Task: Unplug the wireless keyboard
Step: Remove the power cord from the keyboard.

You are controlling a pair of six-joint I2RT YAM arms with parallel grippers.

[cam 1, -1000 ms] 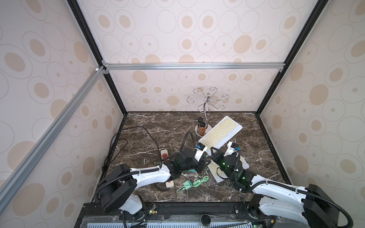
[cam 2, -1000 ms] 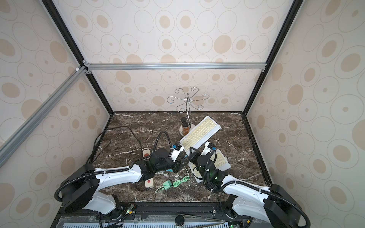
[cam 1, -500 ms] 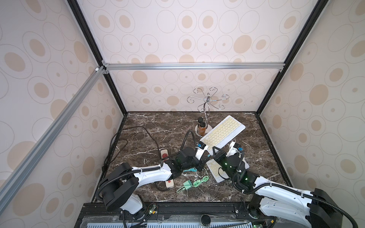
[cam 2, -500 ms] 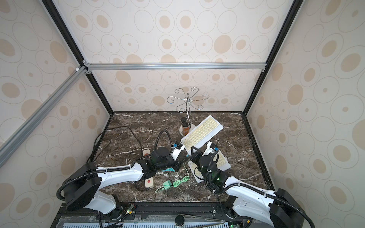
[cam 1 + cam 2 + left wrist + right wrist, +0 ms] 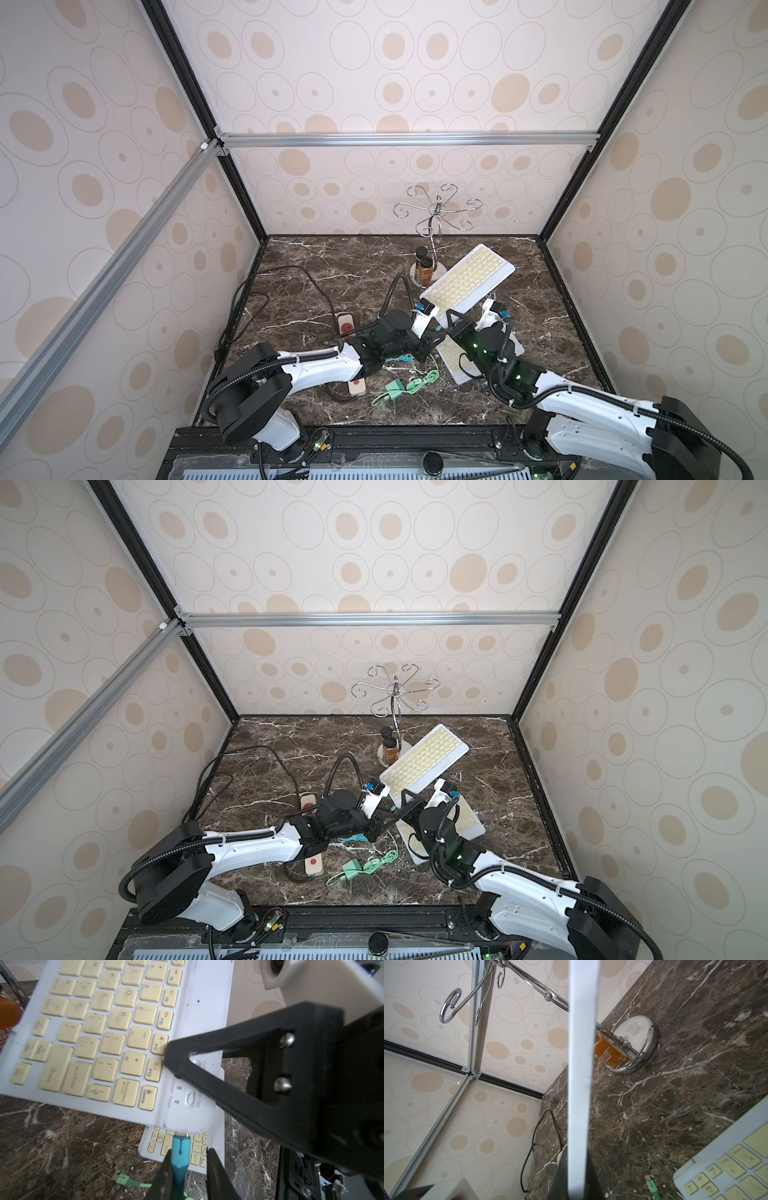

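My right gripper point(image 5: 451, 322) point(image 5: 577, 1159) is shut on the white wireless keyboard with yellow keys point(image 5: 467, 282) point(image 5: 424, 762) point(image 5: 104, 1032), holding it tilted above the table; its edge point(image 5: 581, 1064) runs between the fingers. A teal plug point(image 5: 181, 1151) meets the keyboard's rounded corner edge. My left gripper point(image 5: 190, 1153) point(image 5: 432, 332) straddles this plug. One finger point(image 5: 166, 1165) lies against the plug's side and the other point(image 5: 214, 1165) stands apart from it, so the jaws are open. The teal cable point(image 5: 399, 358) trails under the left wrist.
A second keyboard point(image 5: 457, 365) point(image 5: 726, 1163) lies flat under the arms. A green cable with adapter point(image 5: 411, 384) point(image 5: 128, 1180) lies near the front. A power strip point(image 5: 347, 324) with black cords sits on the left. A chrome hook stand point(image 5: 436, 208) and spice jars point(image 5: 424, 268) are behind.
The raised keyboard has shifted slightly to the right. Both arms have stayed close together beneath it.
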